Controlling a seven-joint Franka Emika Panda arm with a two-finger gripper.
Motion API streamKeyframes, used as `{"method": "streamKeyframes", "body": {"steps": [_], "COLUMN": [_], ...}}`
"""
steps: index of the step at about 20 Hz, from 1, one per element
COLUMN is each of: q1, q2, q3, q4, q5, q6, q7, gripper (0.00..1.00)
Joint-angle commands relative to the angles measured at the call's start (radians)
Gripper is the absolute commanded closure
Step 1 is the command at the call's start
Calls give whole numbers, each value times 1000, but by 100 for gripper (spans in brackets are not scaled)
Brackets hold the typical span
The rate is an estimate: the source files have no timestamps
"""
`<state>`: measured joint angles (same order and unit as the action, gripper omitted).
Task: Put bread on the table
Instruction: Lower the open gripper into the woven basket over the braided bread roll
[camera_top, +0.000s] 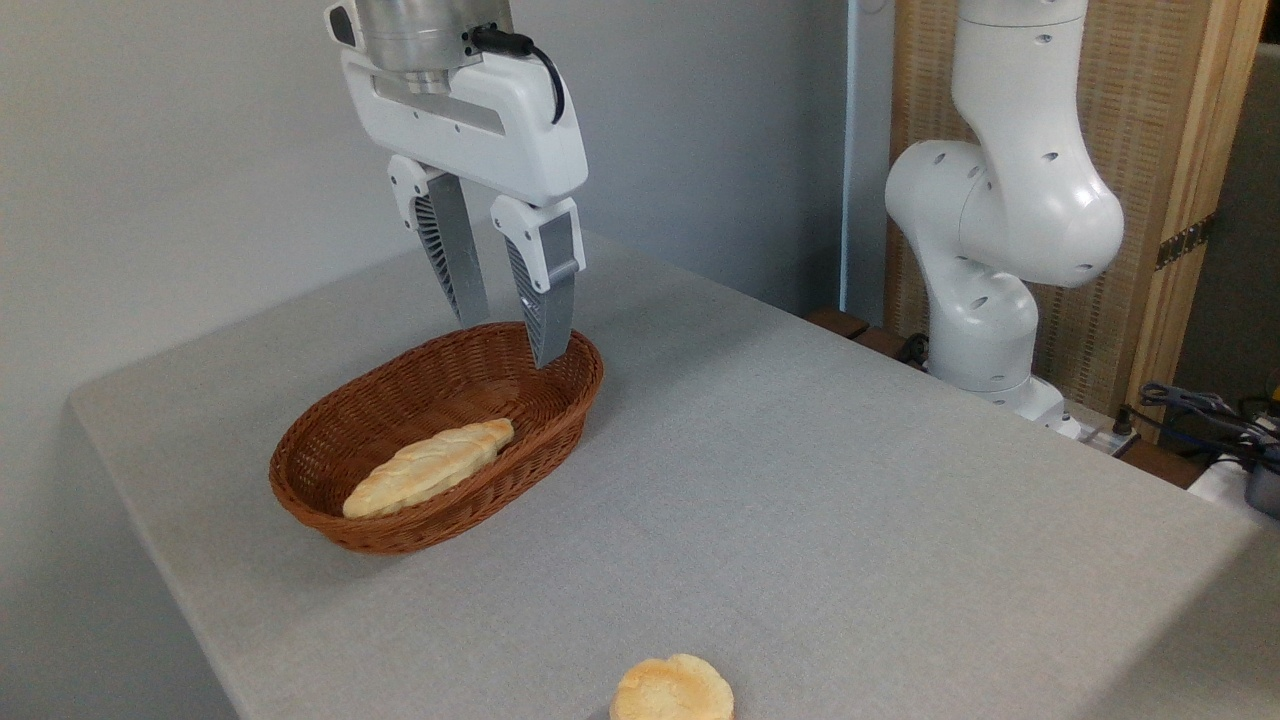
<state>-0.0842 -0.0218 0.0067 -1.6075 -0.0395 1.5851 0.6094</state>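
Bread (430, 467) lies in the basket (560, 420), untouched. My pincer (508, 338) hangs open and empty above the far end. I reckon I'm on approach: next I shift toward the loaf, drop, pinch, then lift out to the worktop (800, 480).

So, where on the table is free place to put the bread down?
The table is bare across its wide middle, between the basket on the left and the arm's base at the right, and behind the round bun. It is crowded only inside the basket, where the bread lies at the near side.
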Motion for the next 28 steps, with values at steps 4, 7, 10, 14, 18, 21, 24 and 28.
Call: {"method": "streamKeyframes", "body": {"steps": [4,7,10,14,18,21,24,28], "q1": [0,-2,-2,-48,-68,-78,-106,-112], "q2": [0,2,-1,-18,-15,-7,-7,9], "q3": [3,3,-4,-13,-54,-77,-77,-82], "q4": [14,12,-9,-101,-173,-242,-327,-391], "q5": [-2,-2,-8,-14,-17,-46,-82,-82], "q6": [-10,-7,36,172,249,359,492,562], "q7": [12,12,7,-158,-201,-250,-272,-267], "gripper": [0,0,0,0,0,0,0,0]}}
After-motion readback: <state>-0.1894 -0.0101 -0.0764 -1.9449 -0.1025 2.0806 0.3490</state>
